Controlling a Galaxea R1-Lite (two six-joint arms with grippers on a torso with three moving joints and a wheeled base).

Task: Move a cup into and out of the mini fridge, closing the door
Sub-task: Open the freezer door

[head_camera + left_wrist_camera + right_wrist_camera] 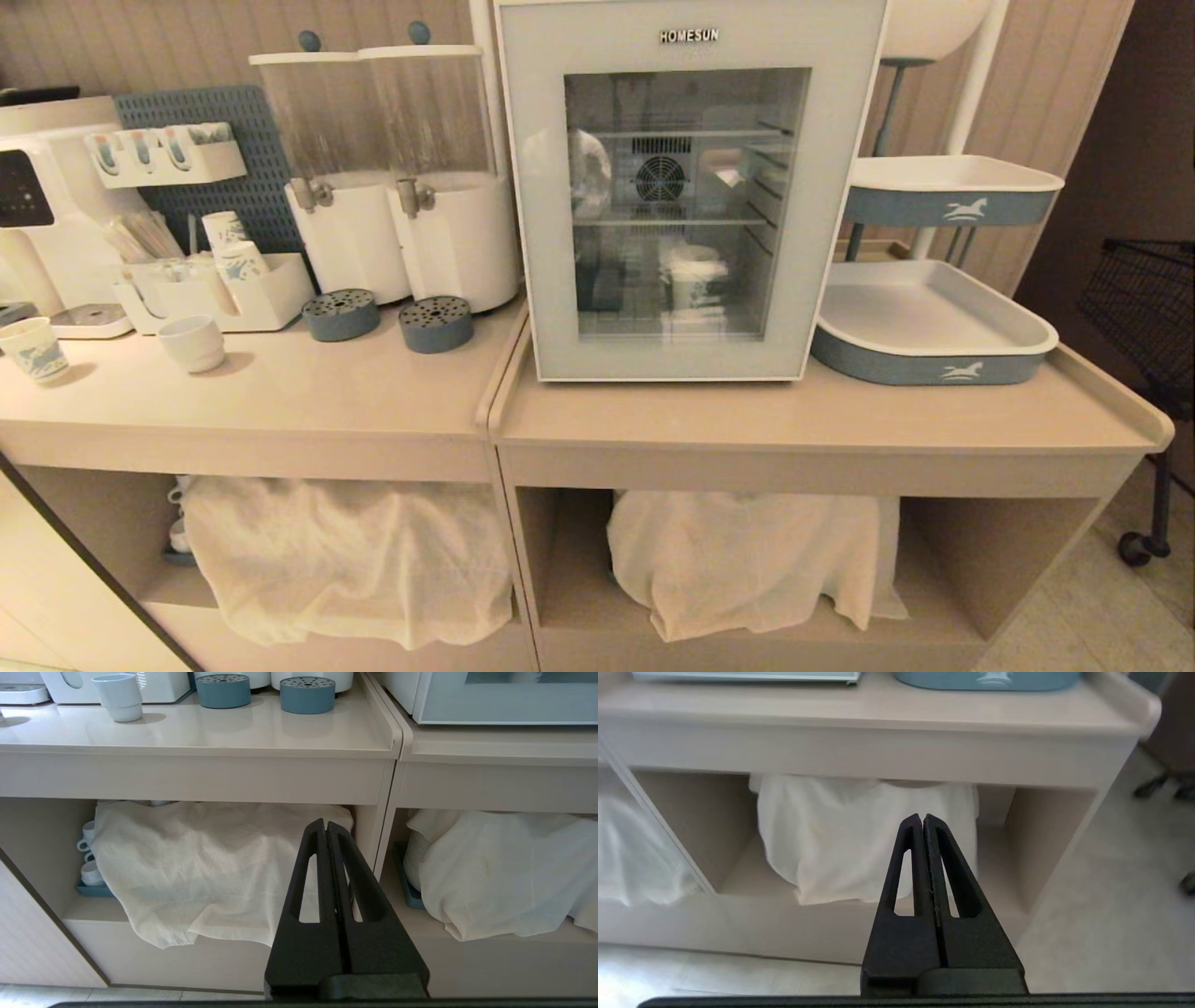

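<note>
The white mini fridge (689, 37) stands on the right counter, and its glass door (546, 205) is closed. Through the window, the tall white paper cup (695, 278) stands on the lower shelf, below the round fan. Neither arm shows in the head view. My left gripper (325, 822) is shut and empty. It hangs low in front of the left cabinet's cloth-covered shelf. My right gripper (922, 816) is also shut and empty, and it points at the cloth under the right counter. The fridge's lower edge (747, 675) shows above it.
On the left counter are a squat white ceramic cup (193, 342), a short blue-patterned paper cup (35, 348), two drink dispensers (392, 168) and their blue drip trays (435, 324). A blue-sided tray (934, 369) lies right of the fridge. A wire cart (1148, 308) stands at the far right.
</note>
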